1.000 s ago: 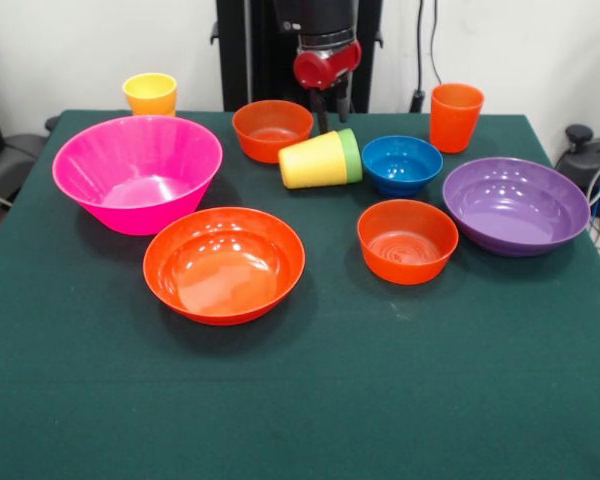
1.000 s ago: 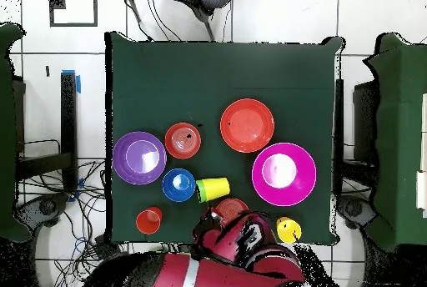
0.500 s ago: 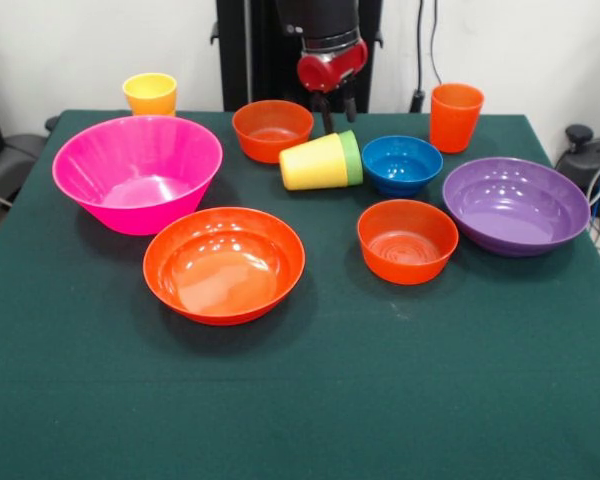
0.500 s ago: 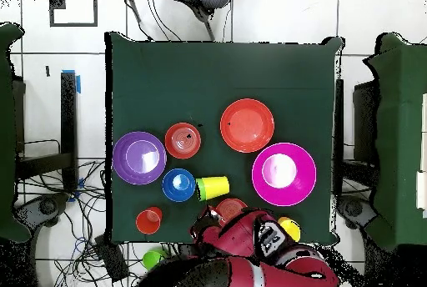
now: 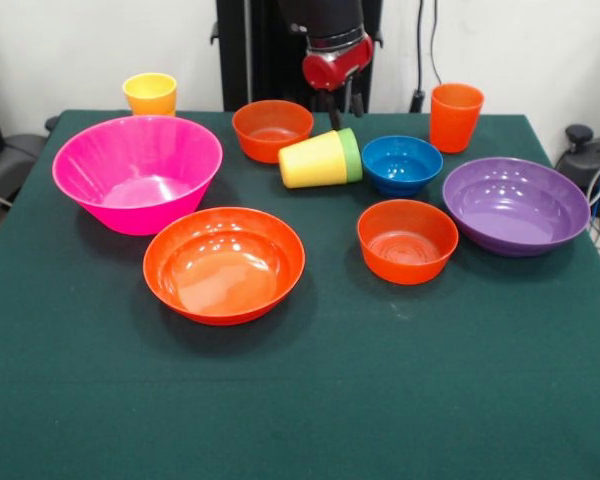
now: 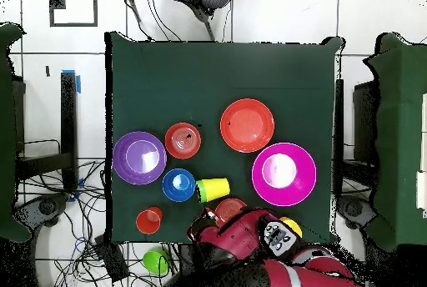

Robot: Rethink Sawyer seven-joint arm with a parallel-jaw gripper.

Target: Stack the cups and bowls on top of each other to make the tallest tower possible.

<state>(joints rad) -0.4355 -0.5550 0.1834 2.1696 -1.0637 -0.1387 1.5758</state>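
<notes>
Pink bowl (image 5: pixel 137 172) and every other piece I count sit unstacked; only nested yellow-green cups (image 5: pixel 321 159) lie toppled. Gripper (image 5: pixel 339 100) empty, open, exact aperture indiscernible.

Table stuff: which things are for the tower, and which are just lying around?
For the tower: pink bowl, purple bowl, blue bowl, wide orange bowl, two small orange bowls, two yellow cups, green cup, tall orange cup.
Lying about: floor cables, blue tape.

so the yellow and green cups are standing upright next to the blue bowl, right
Not upright. The front view shows the yellow cup, nested with the green cup, lying on its side beside the blue bowl.
</notes>
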